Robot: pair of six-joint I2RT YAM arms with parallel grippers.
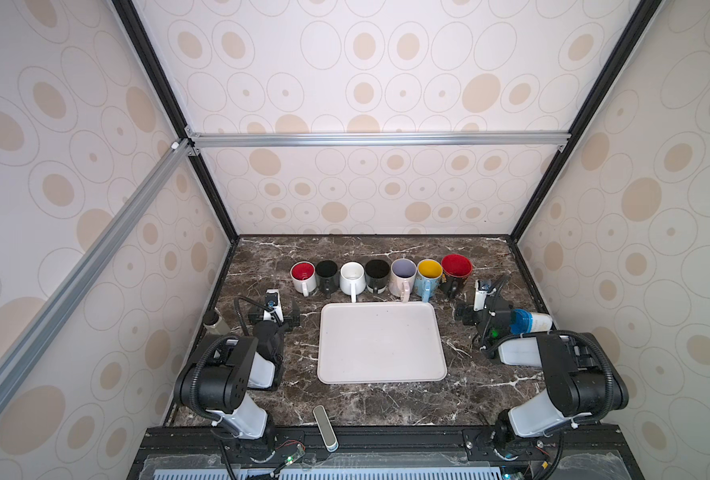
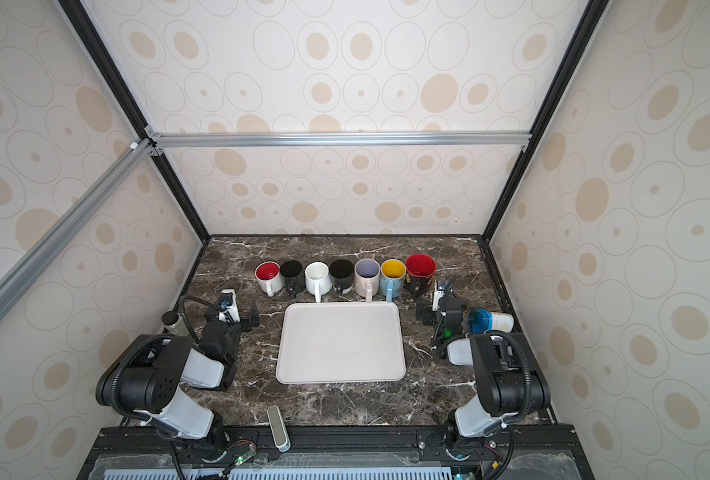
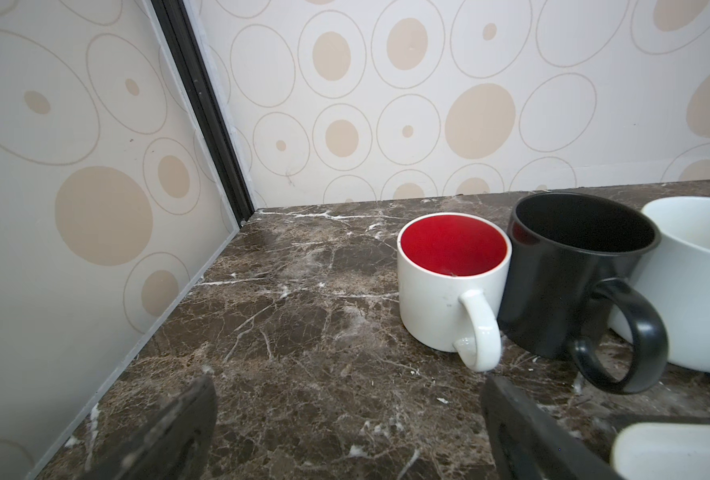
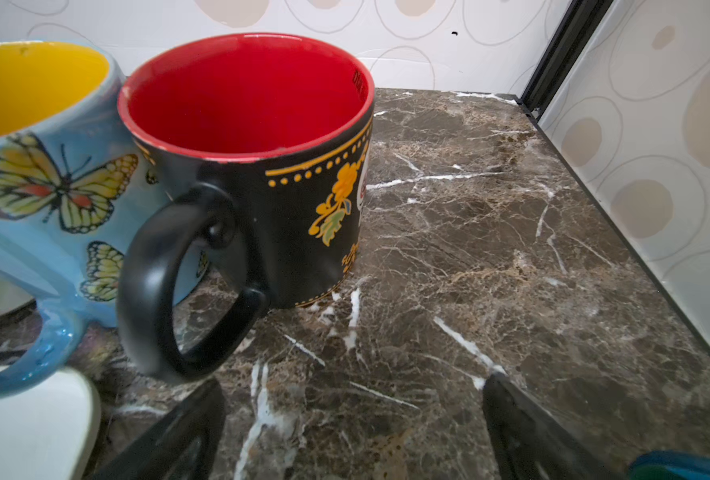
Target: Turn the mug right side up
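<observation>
Where dotted walls close in, marble top w/ mugs, tray.

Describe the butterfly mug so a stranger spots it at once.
Behind the big white tray stands a row of seven mugs. The butterfly mug is second from the right. It alone is pale blue outside and yellow inside, between a pink mug and a black, red-lined mug.

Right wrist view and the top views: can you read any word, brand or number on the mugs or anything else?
No text can be read in any view.
black mug with red inside: gold marks near its edge, cut off and blurred, unreadable.
butterfly mug: pictures only, no words.
blue-lidded container lying by the right arm: too small to tell.
</observation>
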